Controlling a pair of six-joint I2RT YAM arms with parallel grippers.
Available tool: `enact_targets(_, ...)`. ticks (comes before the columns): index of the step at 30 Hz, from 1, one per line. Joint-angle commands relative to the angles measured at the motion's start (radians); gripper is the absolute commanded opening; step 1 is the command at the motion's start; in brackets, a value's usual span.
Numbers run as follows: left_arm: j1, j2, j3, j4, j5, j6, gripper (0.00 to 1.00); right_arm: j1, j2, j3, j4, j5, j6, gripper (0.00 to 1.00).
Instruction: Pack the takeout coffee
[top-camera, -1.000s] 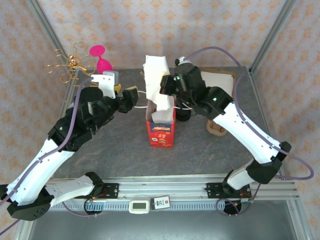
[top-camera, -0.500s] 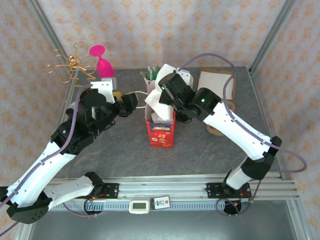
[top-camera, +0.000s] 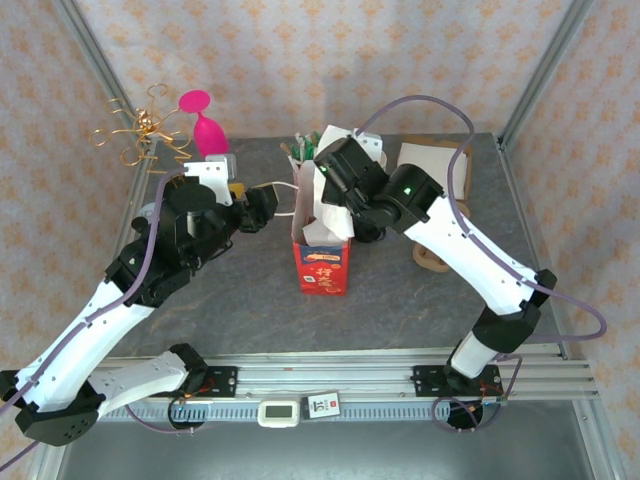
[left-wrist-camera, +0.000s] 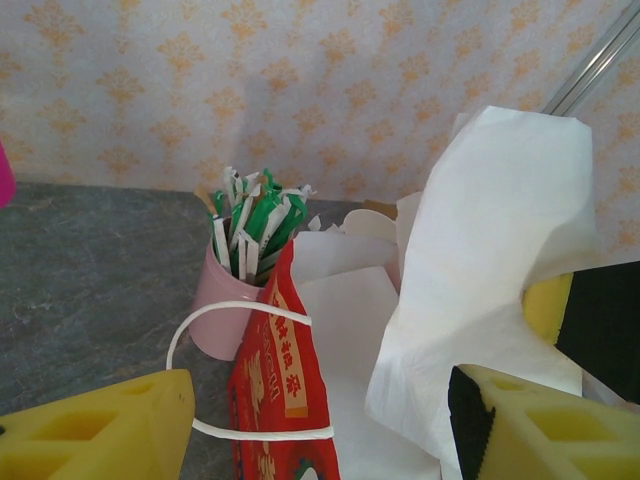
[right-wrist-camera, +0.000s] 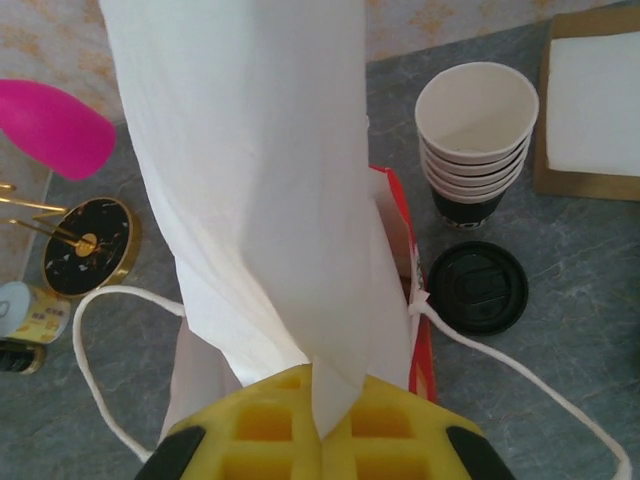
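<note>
A red paper bag with white cord handles (top-camera: 322, 268) stands upright in the middle of the grey stone-patterned worktop (top-camera: 240, 300), its mouth open upward. The right hand (right-wrist-camera: 318, 425) hangs over that mouth, its yellow fingers (right-wrist-camera: 260, 430) pressed together on a large white paper napkin (right-wrist-camera: 250, 150). The sheet covers most of the bag's opening in the right wrist view, so I cannot tell whether the takeout coffee is inside the bag or anywhere else. The left hand (left-wrist-camera: 322, 410) is raised at the bag's left side with its yellow fingers (left-wrist-camera: 100, 430) well apart. The bag's red edge and one cord loop (left-wrist-camera: 250, 370) lie between them in the left wrist view, and no contact shows. Behind the bag stands a pale pink cup (left-wrist-camera: 222, 325) holding green and white paper-wrapped sticks (left-wrist-camera: 255, 225). To the bag's right, a stack of lidless dark paper cups with cream lining (right-wrist-camera: 477, 140) stands near it. A squat black round lid (right-wrist-camera: 478, 287) lies flat just beside the bag's red wall. A brown cardboard tray of white napkins (right-wrist-camera: 592, 100) lies beyond the cups. At the far left of the worktop are a bright pink goblet-shaped piece (top-camera: 200, 118) and a gold wire ornament (top-camera: 140, 135) on a black disc with a gold rim (right-wrist-camera: 85, 245)
</note>
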Motion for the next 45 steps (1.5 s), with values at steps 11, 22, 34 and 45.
enact_targets(11,0.0,0.029,0.0,0.028,0.01,-0.011,0.7,0.006,0.01,-0.159,0.098,-0.126,-0.003,0.26)
enact_targets(22,0.001,0.054,0.032,0.029,0.021,0.001,0.7,-0.08,0.094,0.053,0.006,-0.206,-0.105,0.44)
enact_targets(34,0.002,0.072,0.043,0.008,0.006,0.021,0.72,-0.047,0.212,0.088,-0.203,-0.254,-0.146,0.12)
enact_targets(45,0.002,0.094,0.064,-0.008,-0.024,0.023,0.72,-0.065,0.281,0.311,-0.192,-0.307,-0.193,0.27)
